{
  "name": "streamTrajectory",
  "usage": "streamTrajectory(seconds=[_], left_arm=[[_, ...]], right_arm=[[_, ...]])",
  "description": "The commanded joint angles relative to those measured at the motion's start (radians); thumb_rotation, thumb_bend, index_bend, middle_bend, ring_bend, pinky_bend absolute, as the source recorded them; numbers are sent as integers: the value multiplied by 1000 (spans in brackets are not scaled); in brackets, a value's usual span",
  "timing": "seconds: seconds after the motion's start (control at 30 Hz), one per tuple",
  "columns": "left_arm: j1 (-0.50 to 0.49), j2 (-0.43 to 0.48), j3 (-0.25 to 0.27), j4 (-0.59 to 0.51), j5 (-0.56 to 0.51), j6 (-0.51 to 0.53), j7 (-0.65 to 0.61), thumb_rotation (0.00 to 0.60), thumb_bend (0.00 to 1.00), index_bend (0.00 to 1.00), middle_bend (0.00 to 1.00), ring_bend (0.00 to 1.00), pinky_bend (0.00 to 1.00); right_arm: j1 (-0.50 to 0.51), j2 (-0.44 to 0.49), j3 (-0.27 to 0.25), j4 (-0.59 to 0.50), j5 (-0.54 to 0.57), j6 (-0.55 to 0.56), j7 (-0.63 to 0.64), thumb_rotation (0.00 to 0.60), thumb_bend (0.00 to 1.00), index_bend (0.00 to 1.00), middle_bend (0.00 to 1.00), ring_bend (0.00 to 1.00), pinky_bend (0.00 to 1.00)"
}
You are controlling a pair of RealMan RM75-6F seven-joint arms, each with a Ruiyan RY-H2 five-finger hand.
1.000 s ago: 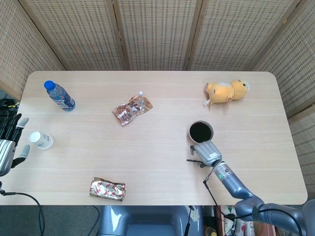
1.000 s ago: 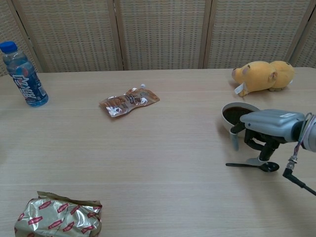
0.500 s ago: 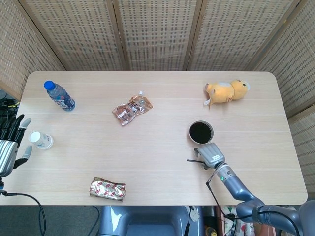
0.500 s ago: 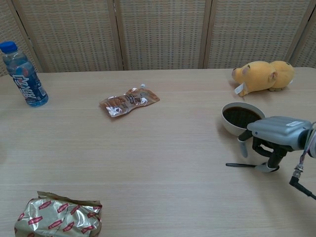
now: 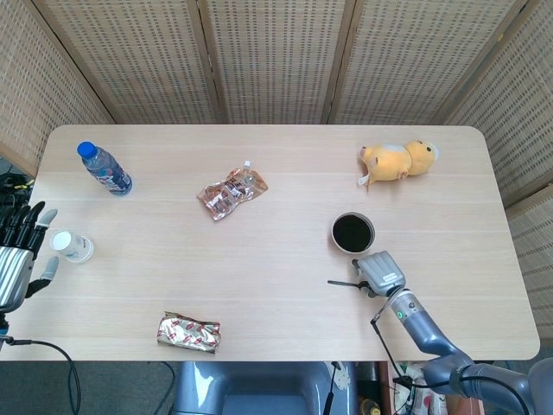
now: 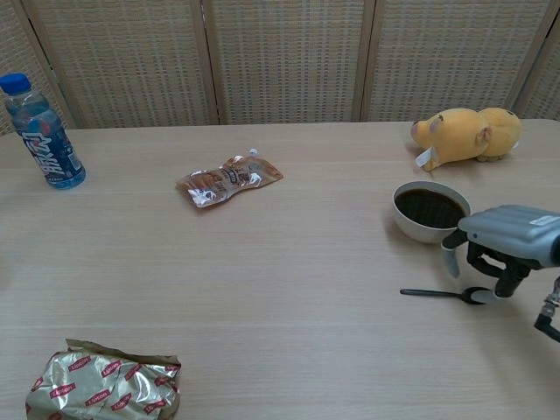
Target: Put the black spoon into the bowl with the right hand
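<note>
The black spoon (image 6: 430,293) lies flat on the table, handle pointing left, also seen in the head view (image 5: 344,283). Its head is under my right hand (image 6: 510,236), whose fingers hang down, one fingertip (image 6: 499,292) touching the spoon's head and the thumb held apart. The spoon is not lifted. The white bowl (image 6: 418,229) with a dark inside stands just behind and left of this hand, and the head view shows it (image 5: 334,228) above my right hand (image 5: 382,272). My left hand (image 5: 17,252) is at the far left edge, fingers spread, holding nothing.
A blue-capped bottle (image 5: 104,169) and a paper cup (image 5: 71,245) stand at the left. A foil snack pouch (image 6: 229,179) lies mid-table, a tea packet (image 6: 103,385) at the front left, a yellow plush toy (image 6: 468,136) behind the bowl.
My right hand has slid to the right along the spoon, from over its handle to its head. The spoon and bowl stay put. The left hand has barely shifted.
</note>
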Motion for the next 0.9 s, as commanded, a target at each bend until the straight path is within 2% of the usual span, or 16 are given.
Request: streamTrajectory(seconds=[0.03, 0.27, 0.57, 0.9], left_arm=[[2, 2, 1, -5, 1, 3, 4, 600, 443, 0, 0, 0, 0], [7, 7, 4, -15, -2, 5, 14, 600, 443, 0, 0, 0, 0], [9, 7, 4, -18, -4, 6, 18, 600, 442, 0, 0, 0, 0], [5, -1, 4, -16, -5, 1, 17, 600, 443, 0, 0, 0, 0]], right_arm=[[-7, -3, -4, 19, -16, 7, 16, 600, 431, 508, 918, 941, 1000], [-9, -16, -15, 58, -33, -15, 25, 600, 430, 508, 917, 941, 1000], [5, -20, -1, 101, -56, -24, 37, 600, 431, 512, 918, 941, 1000], [6, 14, 5, 54, -67, -22, 34, 600, 430, 513, 917, 941, 1000]])
